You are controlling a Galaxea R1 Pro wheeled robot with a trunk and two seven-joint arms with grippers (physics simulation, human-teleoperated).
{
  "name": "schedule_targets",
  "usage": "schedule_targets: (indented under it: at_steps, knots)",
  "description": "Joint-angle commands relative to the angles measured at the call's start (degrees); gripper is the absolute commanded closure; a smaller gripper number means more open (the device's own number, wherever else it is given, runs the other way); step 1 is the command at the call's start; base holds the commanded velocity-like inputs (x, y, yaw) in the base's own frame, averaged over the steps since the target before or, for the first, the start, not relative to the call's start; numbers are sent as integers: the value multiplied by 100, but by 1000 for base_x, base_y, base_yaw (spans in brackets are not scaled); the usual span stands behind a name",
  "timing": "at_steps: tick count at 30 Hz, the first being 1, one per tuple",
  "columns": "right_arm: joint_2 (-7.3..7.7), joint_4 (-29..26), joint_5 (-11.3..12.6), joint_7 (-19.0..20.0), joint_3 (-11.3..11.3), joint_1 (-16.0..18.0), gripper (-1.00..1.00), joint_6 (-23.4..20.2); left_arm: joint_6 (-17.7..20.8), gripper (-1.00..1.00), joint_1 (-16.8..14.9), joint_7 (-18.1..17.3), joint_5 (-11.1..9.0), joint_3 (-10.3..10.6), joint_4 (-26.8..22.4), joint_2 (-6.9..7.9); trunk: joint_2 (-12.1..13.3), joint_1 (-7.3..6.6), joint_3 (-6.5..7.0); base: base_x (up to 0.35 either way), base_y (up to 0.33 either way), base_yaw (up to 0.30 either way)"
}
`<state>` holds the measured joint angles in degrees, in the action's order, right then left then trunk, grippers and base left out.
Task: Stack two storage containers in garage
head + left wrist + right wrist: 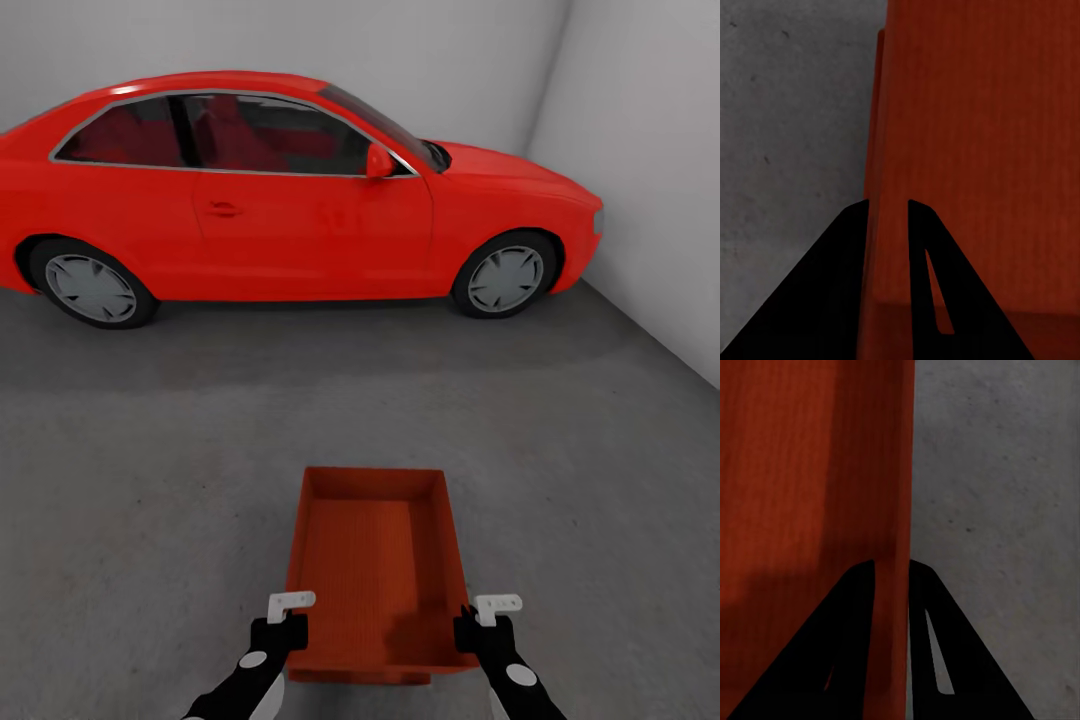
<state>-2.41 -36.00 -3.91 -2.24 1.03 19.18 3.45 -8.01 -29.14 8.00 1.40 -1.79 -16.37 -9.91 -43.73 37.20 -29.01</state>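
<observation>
— Where is the orange-red open-topped rectangular storage container?

— In the garage, over the dark grey rough concrete floor, straight ahead of the robot and held between its two arms. A glossy red car stands side-on well beyond it, near the white-grey walls.

— What are the fingers doing?

— The left gripper pinches the container's left wall near the near corner; in the left wrist view its black fingers sit one on each side of the thin orange-red wall. The right gripper does the same on the right wall, its fingers closed on that wall, with concrete on the outer side.

— Resting on the floor or lifted?

— I cannot tell.
</observation>
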Motion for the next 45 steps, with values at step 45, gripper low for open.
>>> schedule_targets:
  at_steps: [45]
  knots:
    - [-4, 216, -31, 13, -147, -2, 100, 12, 1, 100, -10, -17, 31, -101, -50, -9, -847, 462, -466, 0, 0, 0]
